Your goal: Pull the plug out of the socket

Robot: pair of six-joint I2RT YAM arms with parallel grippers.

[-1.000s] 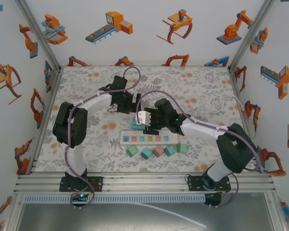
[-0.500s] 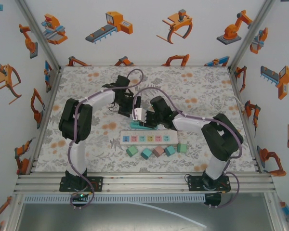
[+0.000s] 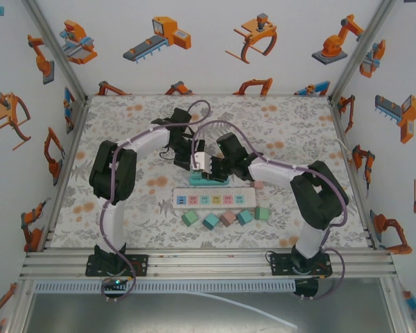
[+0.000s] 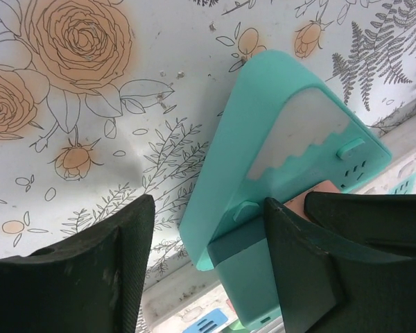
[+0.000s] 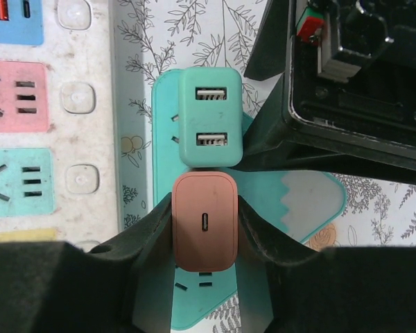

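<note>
A teal socket [image 3: 209,182] lies flat on the floral mat with two plugs in it. My right gripper [image 5: 203,232] is shut on the pink plug [image 5: 203,201], one finger on each side. Just beyond it stands a teal plug [image 5: 209,116] with two USB ports. My left gripper [image 4: 208,267] is open and straddles that teal plug [image 4: 263,284]: the right finger [image 4: 312,270] rests against it and the left finger [image 4: 90,270] stands apart. From above, the left gripper [image 3: 193,158] and right gripper [image 3: 213,170] meet over the socket.
A white power strip [image 3: 213,200] with coloured outlets lies just in front of the socket. A row of small green, teal and pink cubes [image 3: 227,218] sits nearer the front edge, and a pink piece [image 3: 258,185] lies right of the socket. Walls enclose the mat.
Both arms have stayed over the socket. The right gripper has shut on the pink plug. The left gripper's jaws have narrowed around the teal plug.
</note>
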